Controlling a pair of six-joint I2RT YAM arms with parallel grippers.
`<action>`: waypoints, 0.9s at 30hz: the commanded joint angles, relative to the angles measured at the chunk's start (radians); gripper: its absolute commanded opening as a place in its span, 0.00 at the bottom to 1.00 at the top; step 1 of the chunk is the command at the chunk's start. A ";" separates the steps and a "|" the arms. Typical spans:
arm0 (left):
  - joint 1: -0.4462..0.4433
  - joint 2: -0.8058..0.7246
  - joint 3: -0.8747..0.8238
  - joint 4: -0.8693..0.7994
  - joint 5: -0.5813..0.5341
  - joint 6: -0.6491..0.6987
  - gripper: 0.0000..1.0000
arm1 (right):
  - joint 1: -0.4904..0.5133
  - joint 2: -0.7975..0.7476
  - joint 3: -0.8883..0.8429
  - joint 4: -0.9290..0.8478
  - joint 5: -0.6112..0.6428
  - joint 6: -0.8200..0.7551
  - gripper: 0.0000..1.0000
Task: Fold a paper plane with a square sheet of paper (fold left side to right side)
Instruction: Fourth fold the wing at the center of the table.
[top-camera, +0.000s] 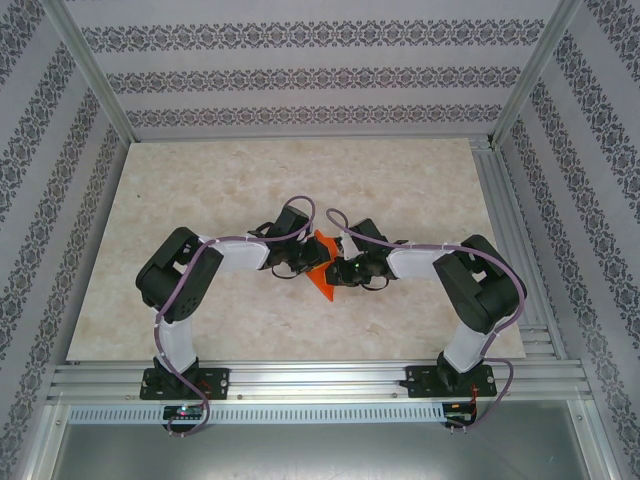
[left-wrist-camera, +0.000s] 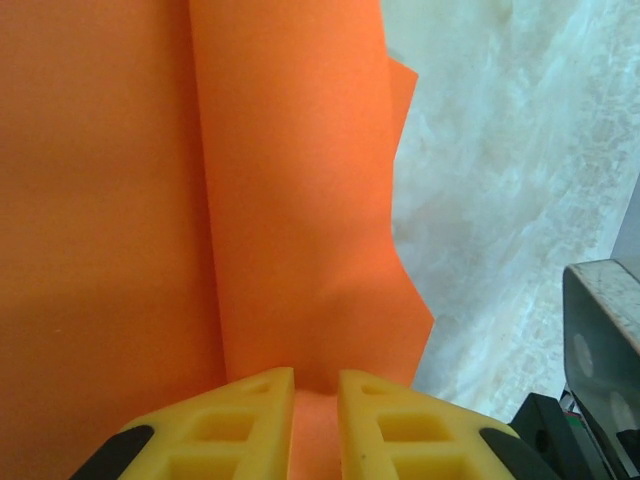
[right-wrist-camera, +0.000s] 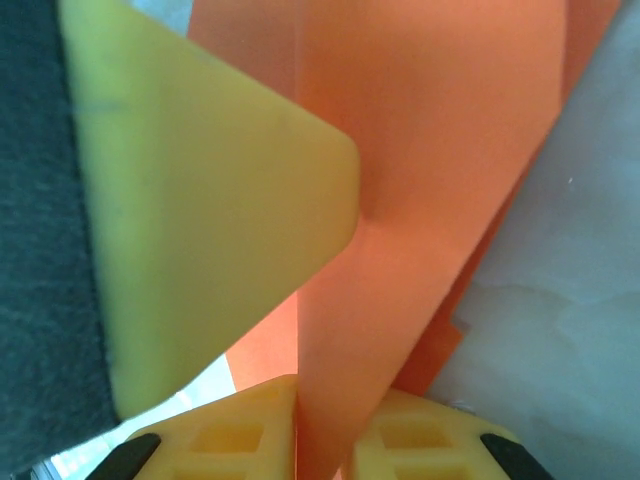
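The orange sheet of paper is folded into a pointed wedge and lies on the table between both grippers at the table's middle. My left gripper comes at it from the left. In the left wrist view its yellow fingers pinch a creased flap of the paper. My right gripper meets it from the right. In the right wrist view a folded strip of the paper runs down between its fingers, touching both. The left gripper's yellow finger looms close at the left of that view.
The marble-patterned table top lies under the paper, with patterned walls around it. An aluminium rail carries both arm bases at the near edge. The right gripper's grey and black body sits close at the right of the left wrist view.
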 joint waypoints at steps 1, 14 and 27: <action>0.006 0.023 -0.022 0.010 -0.011 -0.005 0.21 | 0.008 0.032 0.005 -0.021 0.040 -0.013 0.20; 0.006 0.024 -0.016 -0.003 -0.012 0.003 0.21 | -0.020 -0.081 0.001 -0.049 0.026 -0.003 0.30; 0.006 0.020 -0.019 0.000 -0.011 0.002 0.21 | -0.133 -0.157 0.014 -0.043 -0.079 0.089 0.34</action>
